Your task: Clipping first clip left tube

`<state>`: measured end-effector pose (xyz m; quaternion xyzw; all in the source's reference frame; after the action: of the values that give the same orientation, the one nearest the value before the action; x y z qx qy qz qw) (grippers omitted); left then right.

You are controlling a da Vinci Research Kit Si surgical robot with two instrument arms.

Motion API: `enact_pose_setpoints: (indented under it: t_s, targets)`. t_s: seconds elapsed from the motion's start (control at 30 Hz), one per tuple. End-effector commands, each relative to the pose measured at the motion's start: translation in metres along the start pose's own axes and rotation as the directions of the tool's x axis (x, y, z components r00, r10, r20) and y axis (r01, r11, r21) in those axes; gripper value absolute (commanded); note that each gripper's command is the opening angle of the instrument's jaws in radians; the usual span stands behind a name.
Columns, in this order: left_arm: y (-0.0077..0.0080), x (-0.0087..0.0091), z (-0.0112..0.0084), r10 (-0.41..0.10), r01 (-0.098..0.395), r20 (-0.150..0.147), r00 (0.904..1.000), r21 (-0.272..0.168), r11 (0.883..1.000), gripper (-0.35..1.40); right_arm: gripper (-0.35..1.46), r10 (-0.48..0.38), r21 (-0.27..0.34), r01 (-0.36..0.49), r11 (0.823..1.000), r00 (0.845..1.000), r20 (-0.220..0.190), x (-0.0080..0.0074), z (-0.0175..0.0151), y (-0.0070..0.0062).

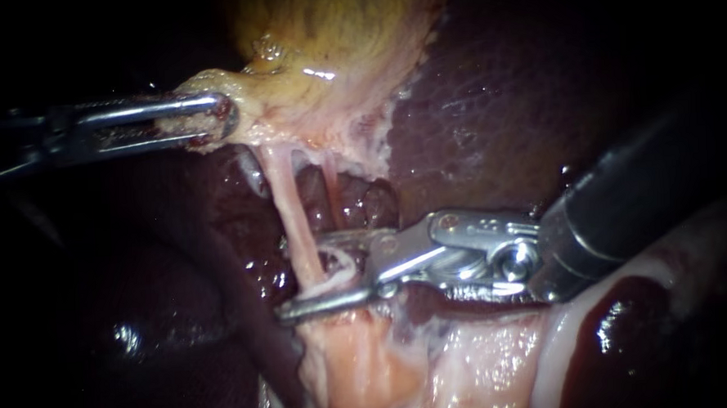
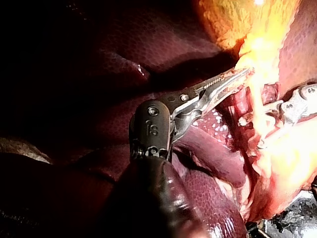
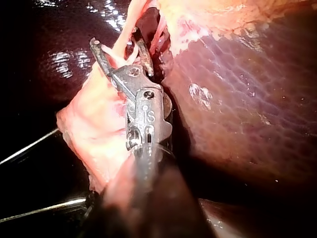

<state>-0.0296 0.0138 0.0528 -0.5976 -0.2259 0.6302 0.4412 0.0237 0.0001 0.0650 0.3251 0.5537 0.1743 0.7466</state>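
The left tube [image 1: 288, 207] runs pale pink from the gallbladder [image 1: 332, 42] down to fatty tissue; a thinner right tube [image 1: 330, 181] lies beside it. My right instrument [image 1: 305, 280] straddles the left tube low down, jaws open, one on each side, with a white clip [image 1: 339, 265] between them. In the right wrist view the tube [image 3: 120, 49] stands between the spread jaws of that instrument [image 3: 116, 47]. My left instrument [image 1: 208, 117] is shut on the gallbladder's lower edge and holds it toward the left; the left wrist view shows the same grip [image 2: 240, 75].
Dark red liver [image 1: 490, 100] lies behind and to the right of the tubes. Pale fatty tissue [image 1: 371, 367] spreads below the right instrument. A dark fold of liver [image 1: 245, 299] runs left of the tube. The right instrument's tip [image 2: 297, 104] shows ahead of the left one.
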Motion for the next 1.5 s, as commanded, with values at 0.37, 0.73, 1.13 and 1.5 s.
enact_pose_setpoints:
  t_s: [0.37,0.73,1.13,1.5]
  targets:
    - [0.0,0.0,0.0001,0.0,0.0,0.0,1.0,0.001,1.0,-0.35,0.49,-0.003,0.087,0.005,0.996,1.0,-0.022,0.0009,0.0014,-0.0027]
    - [0.0,-0.0001,0.0001,0.0,0.0,0.0,1.0,0.001,1.0,-0.35,0.49,-0.013,0.132,0.017,0.991,0.999,-0.032,0.0024,0.0025,-0.0058]
    - [0.0,-0.0001,0.0001,0.0,0.0,0.0,1.0,0.001,1.0,-0.35,0.44,-0.012,0.138,0.016,0.99,0.999,-0.032,0.0032,0.0024,-0.0067]
    - [0.0,-0.0001,0.0001,0.0,0.0,0.0,1.0,0.001,1.0,-0.35,0.15,-0.008,0.137,0.013,0.99,0.999,-0.034,0.0036,0.0013,-0.0067]
